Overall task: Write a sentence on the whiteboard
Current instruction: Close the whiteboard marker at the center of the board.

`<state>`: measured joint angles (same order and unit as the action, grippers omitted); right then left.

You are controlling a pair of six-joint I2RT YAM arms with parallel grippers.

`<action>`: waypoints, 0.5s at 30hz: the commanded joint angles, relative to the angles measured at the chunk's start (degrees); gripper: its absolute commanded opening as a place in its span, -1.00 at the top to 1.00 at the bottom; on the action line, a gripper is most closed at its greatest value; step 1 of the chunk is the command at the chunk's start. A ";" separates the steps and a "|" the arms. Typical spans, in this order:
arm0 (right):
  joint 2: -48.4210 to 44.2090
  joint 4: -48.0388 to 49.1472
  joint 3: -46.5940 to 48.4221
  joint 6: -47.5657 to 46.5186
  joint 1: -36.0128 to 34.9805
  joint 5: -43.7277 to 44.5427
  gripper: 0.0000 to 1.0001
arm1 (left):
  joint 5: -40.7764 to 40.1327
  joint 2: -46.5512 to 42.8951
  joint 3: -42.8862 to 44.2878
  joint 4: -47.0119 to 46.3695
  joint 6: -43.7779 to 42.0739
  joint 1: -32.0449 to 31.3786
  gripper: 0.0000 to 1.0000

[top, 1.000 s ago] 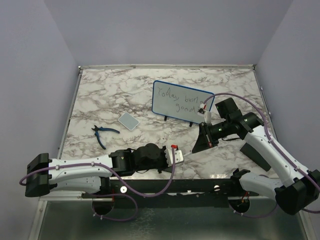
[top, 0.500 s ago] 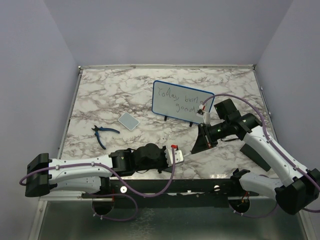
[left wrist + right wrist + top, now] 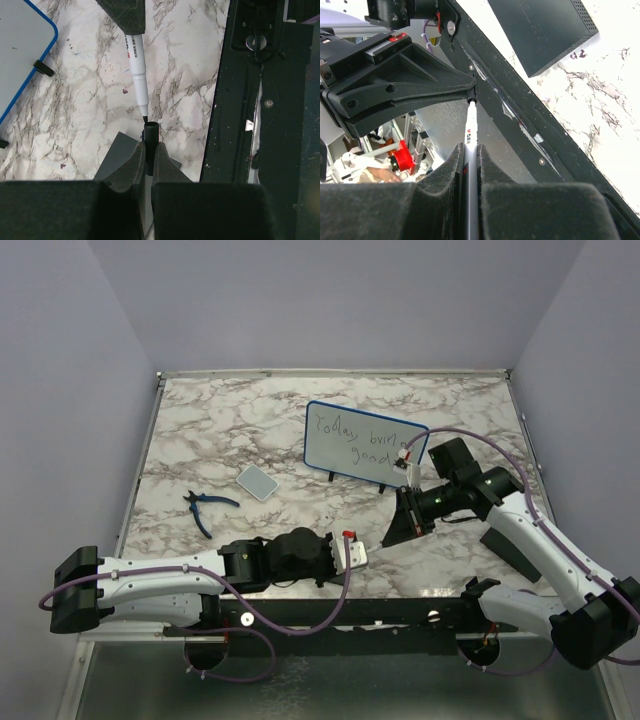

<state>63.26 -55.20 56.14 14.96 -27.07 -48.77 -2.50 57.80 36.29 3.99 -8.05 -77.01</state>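
The whiteboard [image 3: 362, 443] stands tilted at mid-table on two black feet, and its corner shows in the left wrist view [image 3: 20, 55]. The sentence [image 3: 356, 438] is in two dark handwritten lines. My right gripper [image 3: 398, 530] is shut on a white marker [image 3: 470, 145], in front of the board. My left gripper [image 3: 362, 548] is shut on the black marker cap [image 3: 151, 134]. The marker [image 3: 137, 75] points tip-first at the cap's open mouth, just touching it. In the right wrist view the cap [image 3: 471, 94] sits at the marker's tip.
A small pale tile [image 3: 259, 482] and blue-handled pliers [image 3: 203, 508] lie on the marble table left of the board. A black box lies at the right, partly under my right arm, and shows in the right wrist view [image 3: 540, 30]. The black front rail [image 3: 260, 100] runs along the near edge.
My right gripper has barely moved with the marker. The left arm and the board have not moved.
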 commanded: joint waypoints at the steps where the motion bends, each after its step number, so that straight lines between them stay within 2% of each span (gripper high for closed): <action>1: 0.03 0.62 -1.25 -0.14 -0.44 -0.61 0.99 | 0.79 -0.26 0.36 0.26 -0.26 -0.62 1.00; 15: -0.58 2.92 -2.35 0.96 -0.44 -2.20 0.99 | 1.66 0.75 0.76 0.07 -0.21 -0.70 1.00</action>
<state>63.26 -54.02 54.22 15.25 -27.07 -49.39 -2.37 57.91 36.29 4.40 -8.05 -77.17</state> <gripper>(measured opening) 0.112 0.027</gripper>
